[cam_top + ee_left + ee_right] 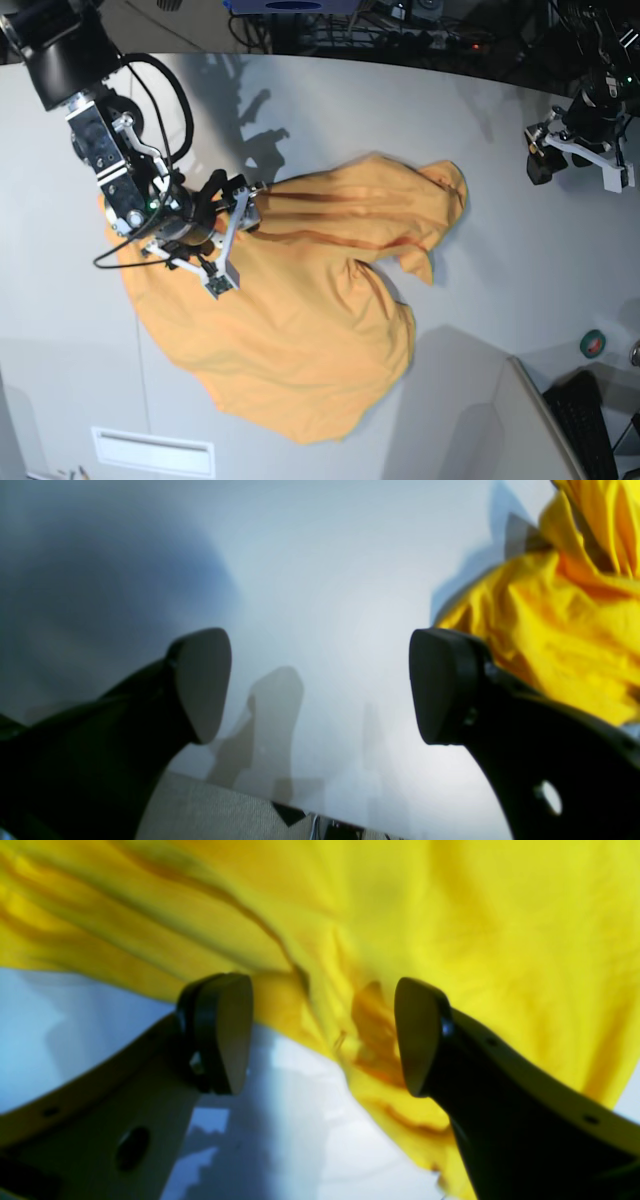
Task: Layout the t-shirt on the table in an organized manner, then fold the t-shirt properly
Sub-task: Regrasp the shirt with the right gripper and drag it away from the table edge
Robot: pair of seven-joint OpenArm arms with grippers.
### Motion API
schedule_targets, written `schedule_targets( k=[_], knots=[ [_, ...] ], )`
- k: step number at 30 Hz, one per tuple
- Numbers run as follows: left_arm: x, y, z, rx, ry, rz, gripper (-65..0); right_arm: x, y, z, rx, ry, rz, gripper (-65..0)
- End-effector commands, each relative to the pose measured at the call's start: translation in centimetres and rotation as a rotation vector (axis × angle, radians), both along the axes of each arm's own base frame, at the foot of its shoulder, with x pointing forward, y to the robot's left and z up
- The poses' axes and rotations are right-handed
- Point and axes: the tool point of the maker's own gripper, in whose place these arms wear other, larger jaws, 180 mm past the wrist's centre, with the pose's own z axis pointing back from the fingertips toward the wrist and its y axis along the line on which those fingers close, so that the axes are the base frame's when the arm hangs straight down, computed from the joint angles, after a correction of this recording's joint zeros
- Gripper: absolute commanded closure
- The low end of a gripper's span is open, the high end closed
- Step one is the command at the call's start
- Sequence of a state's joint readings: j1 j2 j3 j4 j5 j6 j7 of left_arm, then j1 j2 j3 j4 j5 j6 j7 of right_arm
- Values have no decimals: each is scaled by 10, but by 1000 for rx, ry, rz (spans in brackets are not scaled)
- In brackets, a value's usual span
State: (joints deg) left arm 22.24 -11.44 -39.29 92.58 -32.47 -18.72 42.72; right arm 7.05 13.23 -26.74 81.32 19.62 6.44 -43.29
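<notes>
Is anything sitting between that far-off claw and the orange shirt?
Nothing visible. Only bare table lies between the left claw and the t-shirt. In its own camera view, the open claw frames empty tabletop, with the shirt off to one side.

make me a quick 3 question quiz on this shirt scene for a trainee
1. True or false: the t-shirt lies flat and neatly spread on the table.
2. Which gripper hangs over the cloth: A left, B right?
3. Fill in: both grippers have their jaws ____.

Key
1. False: it is rumpled, with folds.
2. B: the right gripper has cloth beneath it; the left gripper is over bare table with the shirt off to one side.
3. Open, with nothing gripped.
</notes>
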Motion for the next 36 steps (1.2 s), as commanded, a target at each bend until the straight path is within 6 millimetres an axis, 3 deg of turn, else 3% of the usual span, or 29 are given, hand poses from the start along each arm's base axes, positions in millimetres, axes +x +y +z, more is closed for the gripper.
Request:
schedule_targets(
  k=[1,5,9,12,15,19,24,28,30,34,36],
  knots=[
    [5,5,11,23,-34,-9,-520,16,3,10,15,-45,-3,-420],
    [-1,7,8,22,-20,-5,-520,27,9,3,8,-61,17,-419],
    [-5,5,6,26,-6,-15,-518,19,19,-7,-11,-39,66,-404],
    [-6,5,4,22,0,-15,-518,15,30,-8,1,-38,86,-273],
    [-6,0,2,18,5,-29,-517,16,36,-6,18,-46,86,0],
    [-3,-20,-6,8,40,-118,-500,1,47,6,70,-68,92,0],
    [0,-93,-31,-62,109,-342,-327,-25,49,26,132,-106,91,0],
    [10,-147,-44,-130,121,-469,-225,-34,49,37,145,-129,106,0],
    [14,-157,-58,-151,156,-477,-163,-33,53,48,162,-155,115,0],
    [33,-158,-86,-160,226,-411,-7,-36,56,71,168,-195,145,0],
    [51,-164,-89,-175,222,-393,0,-40,58,84,175,-212,161,0]
  ],
)
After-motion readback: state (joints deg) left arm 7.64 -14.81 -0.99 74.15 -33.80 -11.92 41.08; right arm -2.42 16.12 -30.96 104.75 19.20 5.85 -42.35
